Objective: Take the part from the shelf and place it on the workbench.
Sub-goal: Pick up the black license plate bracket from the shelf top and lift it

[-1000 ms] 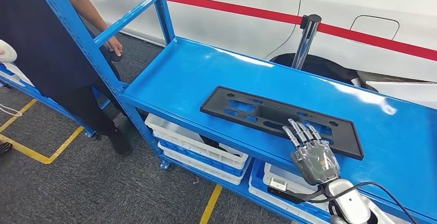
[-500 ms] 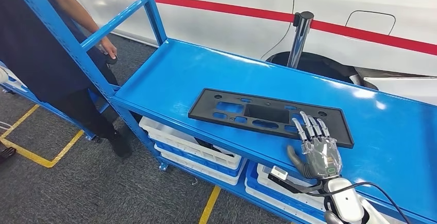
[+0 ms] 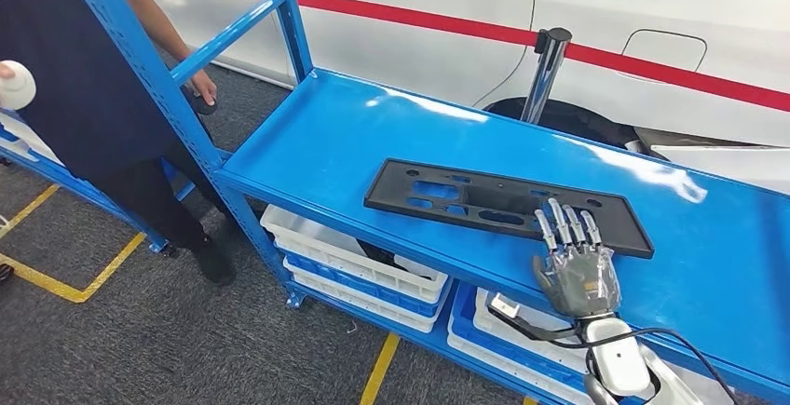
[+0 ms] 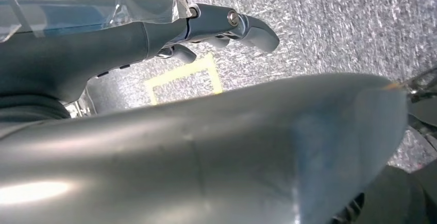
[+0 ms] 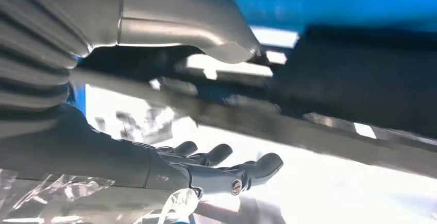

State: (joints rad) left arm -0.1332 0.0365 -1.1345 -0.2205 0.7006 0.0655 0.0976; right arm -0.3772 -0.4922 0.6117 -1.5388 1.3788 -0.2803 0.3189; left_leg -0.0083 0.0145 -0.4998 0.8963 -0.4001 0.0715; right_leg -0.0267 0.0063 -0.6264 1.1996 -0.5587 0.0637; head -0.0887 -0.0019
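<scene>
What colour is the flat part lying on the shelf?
Black. The part lies on the blue shelf, clearest in the head view.

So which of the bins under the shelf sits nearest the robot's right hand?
The white bin in the blue tray right under the right hand. The other stacked white bins lie further toward the shelf's upright, below the black part's far end.

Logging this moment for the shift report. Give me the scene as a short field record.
part: black flat panel lying on the blue shelf
right hand: at the shelf's front edge, fingers stretched over the part's near edge; grip not clear
left hand: hanging over the grey floor, holding nothing
under the shelf: white bins
person: standing at the shelf's left end
task state: part not yet lifted
</scene>
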